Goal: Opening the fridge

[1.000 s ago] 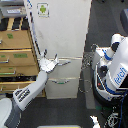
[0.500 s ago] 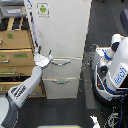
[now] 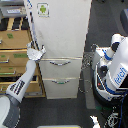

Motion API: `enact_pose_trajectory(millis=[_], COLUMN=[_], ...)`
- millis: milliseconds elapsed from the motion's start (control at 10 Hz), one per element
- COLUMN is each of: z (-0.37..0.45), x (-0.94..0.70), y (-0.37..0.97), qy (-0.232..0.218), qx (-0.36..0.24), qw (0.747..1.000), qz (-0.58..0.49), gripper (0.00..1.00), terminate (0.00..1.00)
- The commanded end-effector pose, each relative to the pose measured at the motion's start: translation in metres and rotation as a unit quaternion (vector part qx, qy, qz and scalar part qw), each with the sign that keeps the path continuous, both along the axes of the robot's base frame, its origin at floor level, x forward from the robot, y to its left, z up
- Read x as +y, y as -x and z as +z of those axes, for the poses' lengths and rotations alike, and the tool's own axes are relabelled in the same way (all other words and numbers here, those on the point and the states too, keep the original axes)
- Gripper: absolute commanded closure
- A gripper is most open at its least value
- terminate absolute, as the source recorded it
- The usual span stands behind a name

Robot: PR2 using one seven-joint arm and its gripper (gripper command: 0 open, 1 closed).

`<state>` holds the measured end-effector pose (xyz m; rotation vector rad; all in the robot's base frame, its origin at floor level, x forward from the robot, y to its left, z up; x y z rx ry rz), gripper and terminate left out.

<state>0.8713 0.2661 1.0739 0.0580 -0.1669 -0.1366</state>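
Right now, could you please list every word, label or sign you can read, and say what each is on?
Green android figure, no words: sticker on the fridge door.
Small blue marking at the door's edge: too blurred to read.
Blue lettering on the white robot at the exterior view's right: too blurred to read.

fridge (image 3: 62, 45) centre, cabinet (image 3: 14, 57) on its left, pincer (image 3: 36, 51) between them

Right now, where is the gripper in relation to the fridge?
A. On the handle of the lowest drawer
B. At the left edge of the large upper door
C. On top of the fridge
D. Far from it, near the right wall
B: the gripper is at the left edge of the fridge's large upper door, just above the two drawers.
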Motion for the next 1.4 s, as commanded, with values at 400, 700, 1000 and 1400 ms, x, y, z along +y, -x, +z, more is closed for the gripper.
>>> enact_pose_trajectory(millis=[400, 700, 1000, 1400], z=[-0.048, -0.064, -0.055, -0.059], x=[0.051, 0.028, -0.015, -0.009], y=[-0.03, -0.033, -0.046, -0.056], qy=[0.053, 0.04, 0.035, 0.058], qx=[0.035, 0.059, 0.067, 0.068], qw=[0.998, 0.997, 0.996, 0.995], qz=[-0.01, -0.027, -0.041, -0.05], gripper=[0.0, 0.0, 0.0, 1.0], terminate=[0.0, 0.0, 0.0, 0.0])
